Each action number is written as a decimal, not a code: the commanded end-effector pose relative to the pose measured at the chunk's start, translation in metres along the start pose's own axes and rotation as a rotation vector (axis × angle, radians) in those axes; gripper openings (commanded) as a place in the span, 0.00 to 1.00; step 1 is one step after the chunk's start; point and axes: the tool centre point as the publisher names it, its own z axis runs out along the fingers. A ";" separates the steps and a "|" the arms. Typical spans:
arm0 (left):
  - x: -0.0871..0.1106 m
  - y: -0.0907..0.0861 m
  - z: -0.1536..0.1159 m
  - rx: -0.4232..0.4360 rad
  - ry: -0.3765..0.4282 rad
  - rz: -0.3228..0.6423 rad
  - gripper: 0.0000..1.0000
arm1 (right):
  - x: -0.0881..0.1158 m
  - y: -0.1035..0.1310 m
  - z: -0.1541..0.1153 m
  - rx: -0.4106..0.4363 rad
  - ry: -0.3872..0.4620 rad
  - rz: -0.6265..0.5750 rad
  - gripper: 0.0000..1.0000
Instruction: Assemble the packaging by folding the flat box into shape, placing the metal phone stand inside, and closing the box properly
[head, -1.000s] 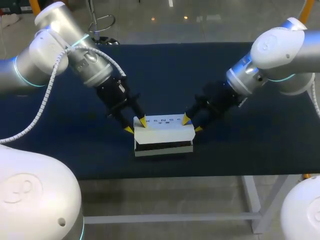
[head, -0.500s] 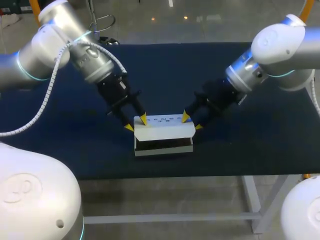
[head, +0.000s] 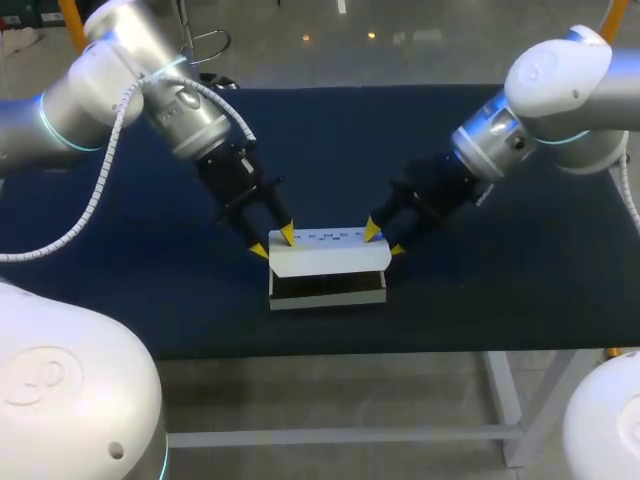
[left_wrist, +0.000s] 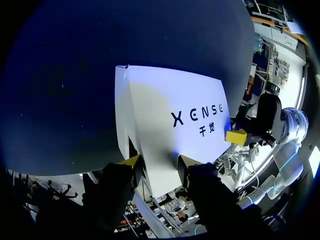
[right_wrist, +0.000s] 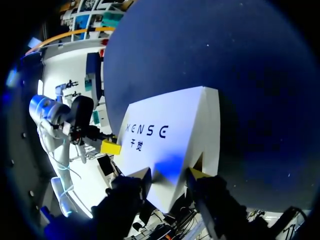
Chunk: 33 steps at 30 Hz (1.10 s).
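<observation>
**Head view.** The white box (head: 327, 292) stood near the front edge of the dark table (head: 520, 290), well apart from its side and rear edges. Its long axis ran parallel to that front edge. The lid (head: 330, 256) tilted over a dark opening, and the contents could not be made out. The left gripper (head: 273, 242) clamped the lid's left end, and the right gripper (head: 383, 240) its right end.

**Left wrist view.** The lid's tapered end sat pinched between both fingers. The lid hid most of the box body.

**Right wrist view.** The opposite tapered end sat likewise pinched between both fingers.
</observation>
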 end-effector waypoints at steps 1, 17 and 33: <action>0.008 -0.001 0.001 -0.007 -0.009 -0.002 0.49 | 0.006 0.003 0.003 0.013 0.005 -0.001 0.50; 0.010 0.005 -0.002 -0.053 -0.012 -0.011 0.48 | 0.009 0.001 0.001 0.024 0.005 0.008 0.50; 0.011 0.001 -0.004 -0.106 -0.005 -0.023 0.48 | 0.012 0.001 0.000 0.053 0.021 0.018 0.50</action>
